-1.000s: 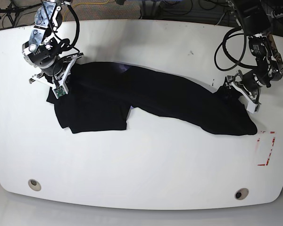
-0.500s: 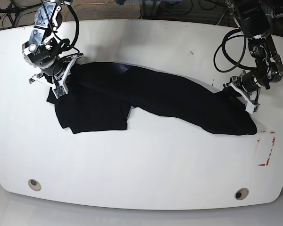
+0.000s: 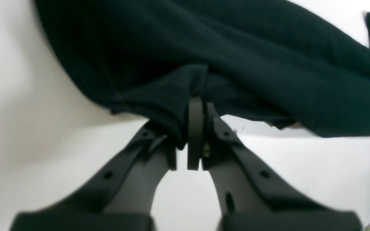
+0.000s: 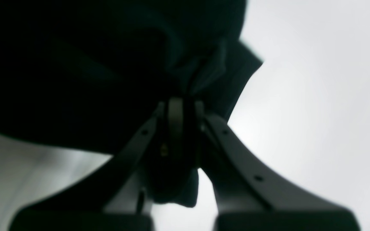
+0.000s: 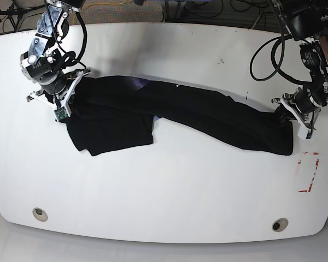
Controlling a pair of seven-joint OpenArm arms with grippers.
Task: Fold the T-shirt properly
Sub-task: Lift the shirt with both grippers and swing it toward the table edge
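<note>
The black T-shirt [image 5: 180,112] lies stretched in a long band across the white table [image 5: 169,185], with a wider folded flap at its left end. My left gripper [image 5: 288,115] at the base view's right is shut on the shirt's right end; the left wrist view shows cloth [image 3: 204,57] bunched between its fingers [image 3: 195,128]. At the shirt's left end my right gripper [image 5: 71,98] is shut on the fabric, and the right wrist view shows dark cloth [image 4: 108,64] pinched at the fingertips [image 4: 176,128]. A sliver of purple print [image 5: 145,83] peeks out near the top edge.
Red tape marks [image 5: 310,173] sit on the table at the right, below the shirt's end. Two round grommets [image 5: 39,213] [image 5: 279,224] are set near the front edge. Cables [image 5: 265,49] hang behind the right-hand arm.
Both grippers have pulled apart, the right-hand one moving further right and the left-hand one slightly left. The shirt is now drawn straighter and tauter between them.
</note>
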